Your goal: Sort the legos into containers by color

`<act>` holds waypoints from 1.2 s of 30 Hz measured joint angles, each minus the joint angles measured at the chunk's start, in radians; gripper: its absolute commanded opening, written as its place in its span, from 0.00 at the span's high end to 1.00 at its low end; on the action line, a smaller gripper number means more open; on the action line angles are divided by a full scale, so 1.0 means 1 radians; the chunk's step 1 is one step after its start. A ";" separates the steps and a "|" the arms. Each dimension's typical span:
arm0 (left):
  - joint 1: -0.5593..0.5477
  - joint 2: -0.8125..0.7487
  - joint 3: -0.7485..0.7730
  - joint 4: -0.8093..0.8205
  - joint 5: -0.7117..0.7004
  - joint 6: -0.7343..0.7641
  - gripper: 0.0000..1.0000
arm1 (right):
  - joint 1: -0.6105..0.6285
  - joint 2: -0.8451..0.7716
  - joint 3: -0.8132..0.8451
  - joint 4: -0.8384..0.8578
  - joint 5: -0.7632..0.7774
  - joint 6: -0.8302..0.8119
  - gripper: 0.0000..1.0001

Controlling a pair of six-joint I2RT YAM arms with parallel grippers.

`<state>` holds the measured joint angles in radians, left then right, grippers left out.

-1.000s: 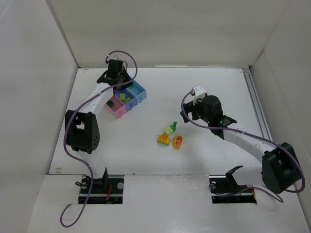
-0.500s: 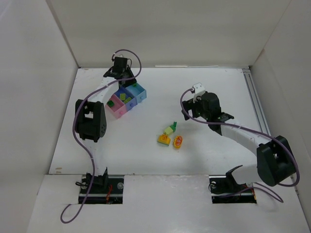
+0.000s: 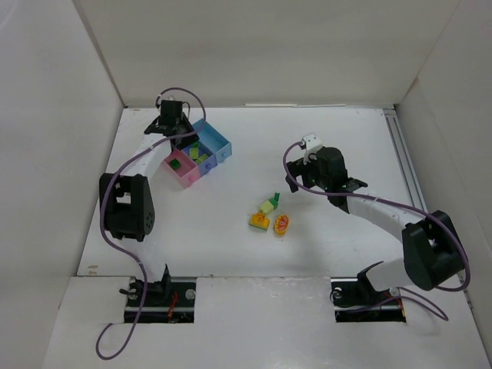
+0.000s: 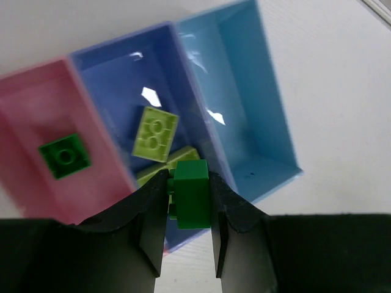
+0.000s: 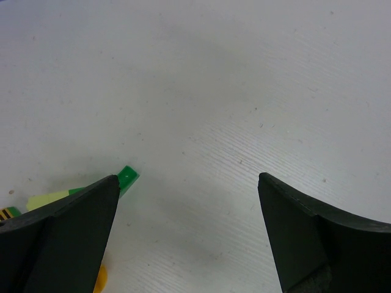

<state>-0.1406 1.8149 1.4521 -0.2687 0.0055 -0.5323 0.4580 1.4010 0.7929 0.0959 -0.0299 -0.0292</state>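
Observation:
My left gripper is shut on a dark green lego and holds it above the back part of the containers tray. In the left wrist view the pink compartment holds one dark green lego. The middle blue compartment holds lime legos. The light blue compartment holds nothing. In the top view the left gripper is over the tray's back left. My right gripper is open and empty over bare table, right of the loose legos.
In the right wrist view a dark green lego and a lime one lie by my left finger, with an orange piece below. White walls enclose the table on the left, back and right.
My left gripper has swung left over the tray's back, still holding the dark green lego. The right arm has drawn slightly back and left.

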 measured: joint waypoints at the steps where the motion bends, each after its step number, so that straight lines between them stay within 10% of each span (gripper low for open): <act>1: 0.008 -0.012 -0.012 -0.002 -0.003 -0.001 0.91 | 0.000 -0.001 0.000 0.000 -0.001 0.000 0.00; 27: 0.064 -0.203 -0.250 -0.042 -0.163 -0.071 0.91 | 0.000 -0.023 -0.011 0.000 -0.034 -0.001 0.00; 36: 0.064 -0.202 -0.251 -0.035 -0.167 -0.089 0.57 | 0.000 -0.023 -0.011 0.000 -0.046 -0.005 0.00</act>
<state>-0.0765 1.6127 1.2011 -0.3035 -0.1612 -0.6216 0.4580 1.3781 0.7818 0.0963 -0.0757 -0.0341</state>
